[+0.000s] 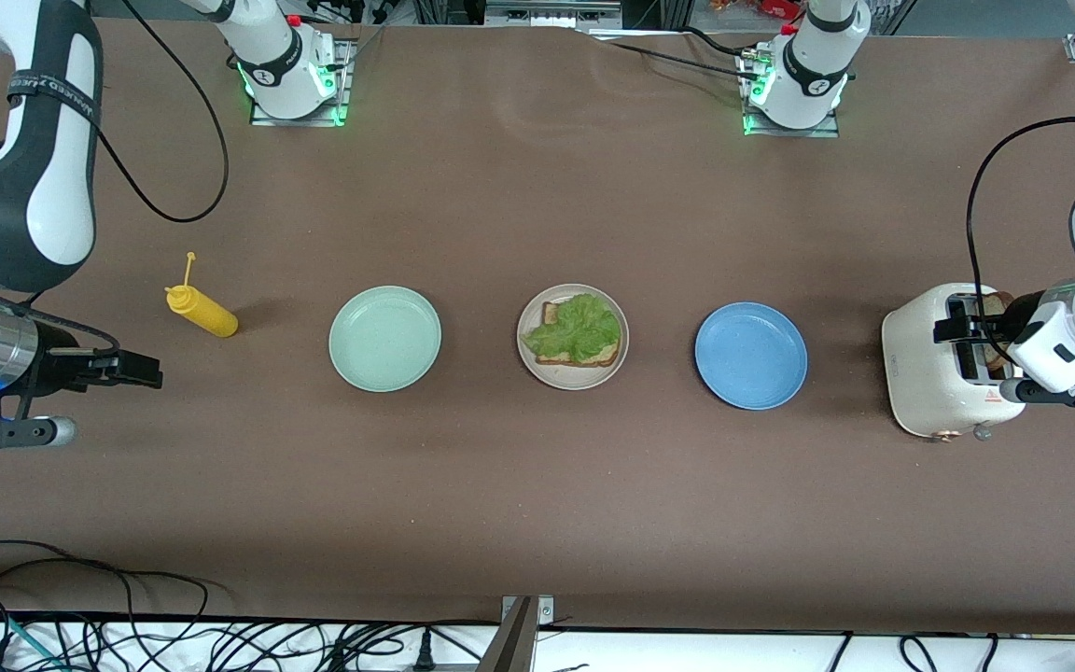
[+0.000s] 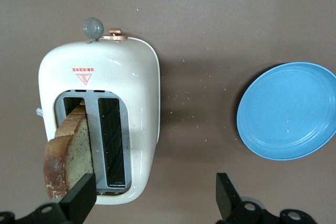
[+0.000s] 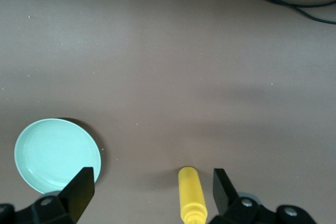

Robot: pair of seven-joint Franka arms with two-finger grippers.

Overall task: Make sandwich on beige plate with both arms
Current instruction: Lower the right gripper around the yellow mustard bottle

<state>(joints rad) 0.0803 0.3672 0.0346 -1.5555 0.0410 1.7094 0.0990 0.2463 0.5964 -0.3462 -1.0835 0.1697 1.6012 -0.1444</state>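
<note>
The beige plate (image 1: 575, 384) sits mid-table, holding one toast slice (image 1: 593, 358) with a green lettuce leaf (image 1: 579, 329) on top. A second toast slice (image 1: 998, 305) (image 2: 68, 156) sticks up from one slot of the white toaster (image 1: 934, 373) (image 2: 131, 93) at the left arm's end. My left gripper (image 1: 967, 341) (image 2: 155, 200) hovers open over the toaster, one finger beside the slice, and holds nothing. My right gripper (image 1: 147, 371) (image 3: 152, 192) hangs open and empty over the table at the right arm's end, close to the yellow bottle.
A mint green plate (image 1: 384, 338) (image 3: 55, 153) and a blue plate (image 1: 750, 355) (image 2: 289, 111) flank the beige one. A yellow squeeze bottle (image 1: 202, 313) (image 3: 191, 192) lies beside the mint plate toward the right arm's end. Cables run along the table's near edge.
</note>
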